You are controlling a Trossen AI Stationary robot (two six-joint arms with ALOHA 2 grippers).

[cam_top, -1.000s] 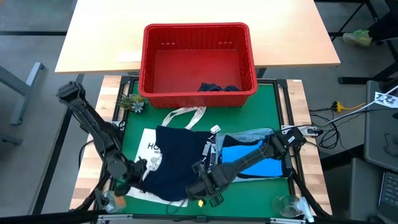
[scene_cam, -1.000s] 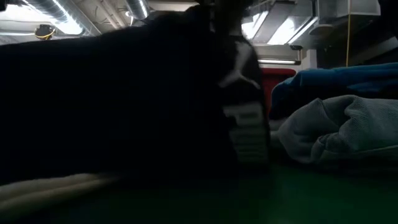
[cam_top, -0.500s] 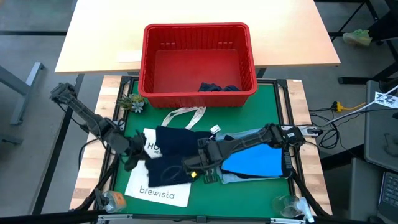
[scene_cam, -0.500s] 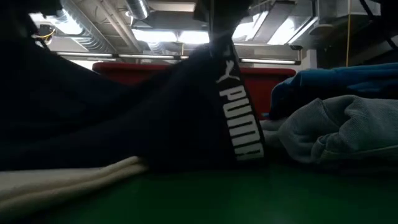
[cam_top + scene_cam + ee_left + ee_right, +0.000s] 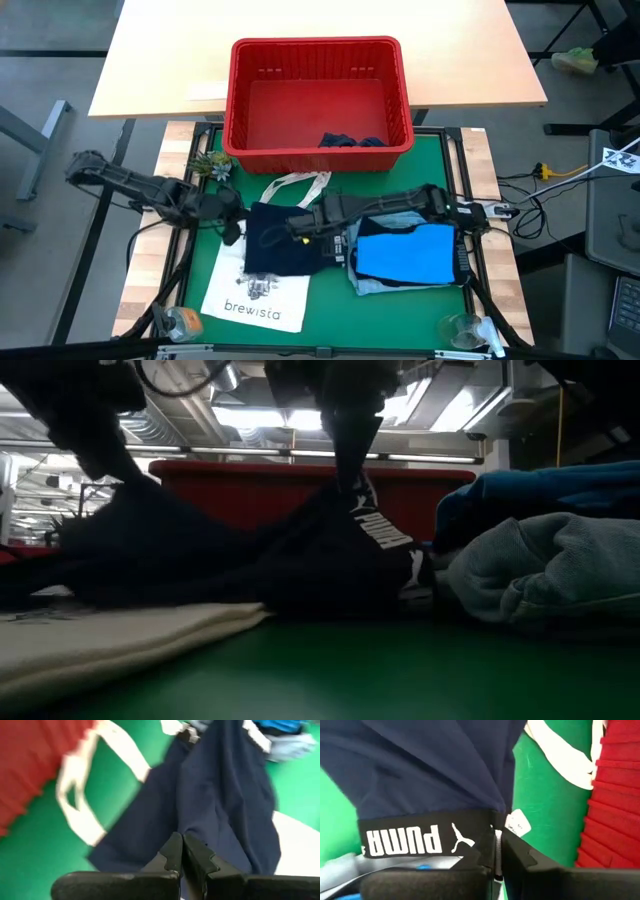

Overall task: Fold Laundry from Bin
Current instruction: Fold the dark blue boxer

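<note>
A dark navy garment point(image 5: 283, 240) with a black PUMA waistband point(image 5: 420, 837) lies bunched on the white "brewista" tote bag point(image 5: 255, 298) and the green mat. My left gripper point(image 5: 234, 222) is shut on its left side. My right gripper point(image 5: 302, 228) is shut on its right side, at the waistband. The red bin point(image 5: 320, 95) stands at the far edge with a dark garment point(image 5: 352, 141) inside. A bright blue garment point(image 5: 410, 250) lies on a light blue denim one point(image 5: 400, 285) at the right. My left gripper pinches a fold of the navy cloth point(image 5: 189, 827) at the garment's left edge between its two fingers, coming slanting from the table's left. The cloth rests low on the tote bag. My right gripper pinches the black waistband point(image 5: 487, 827) beside the white label point(image 5: 385, 530), between its two fingers, coming from the table's right. The waistband hangs below the fingers, its lower part on the mat.
The tote's white handles point(image 5: 298, 186) lie between the garment and the bin. A small green plant point(image 5: 213, 165) stands left of the bin. A bottle point(image 5: 180, 322) and a glass point(image 5: 462, 330) stand at the near corners.
Both grippers have gone from the near edge toward the far edge, still shut on the navy garment. Its near part has been folded over toward the bin, so it covers less area. The tote's "brewista" print has come into view.
</note>
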